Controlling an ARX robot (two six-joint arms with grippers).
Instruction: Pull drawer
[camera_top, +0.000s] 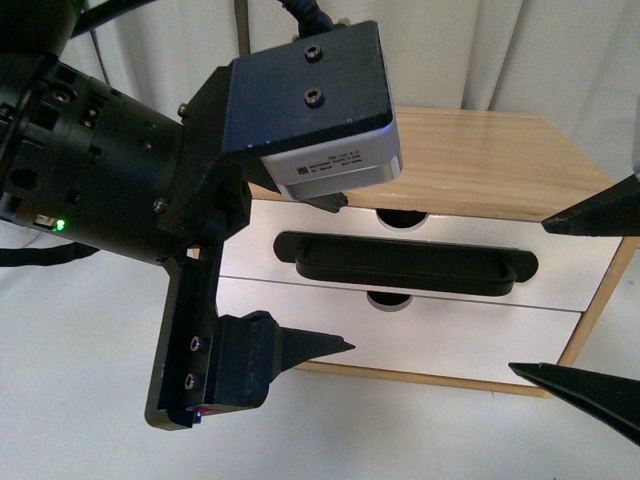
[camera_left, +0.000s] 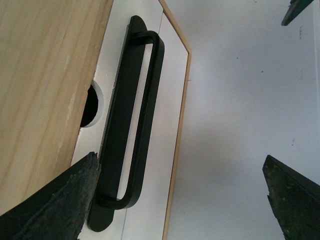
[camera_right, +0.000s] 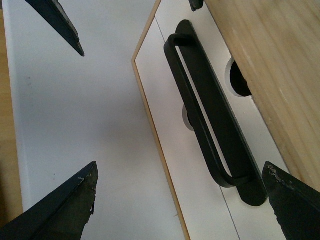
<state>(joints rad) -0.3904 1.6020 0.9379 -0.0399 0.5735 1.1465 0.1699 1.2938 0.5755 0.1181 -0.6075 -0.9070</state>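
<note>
The drawer (camera_top: 470, 235) is the upper white front of a small wooden cabinet, with a long black bar handle (camera_top: 405, 262) and a half-round notch (camera_top: 405, 216) in its top edge. It sits level with the front below. My left gripper (camera_top: 345, 275) is open in front of the handle's left end, touching nothing. The right gripper (camera_top: 528, 295) hangs open before the handle's right end. In the left wrist view the handle (camera_left: 135, 115) lies beside one finger (camera_left: 75, 200), its lower end in the gap of the open left gripper (camera_left: 179, 156). The right wrist view shows the handle (camera_right: 215, 115) next to one finger (camera_right: 290, 200) of the open right gripper (camera_right: 180, 164).
Below it is a plain white drawer (camera_top: 450, 335) with only a notch (camera_top: 388, 299). The cabinet has a wooden top (camera_top: 480, 150) and stands on a white table (camera_top: 80, 400). A white curtain (camera_top: 480, 50) hangs behind. My left arm (camera_top: 100, 170) fills the near left.
</note>
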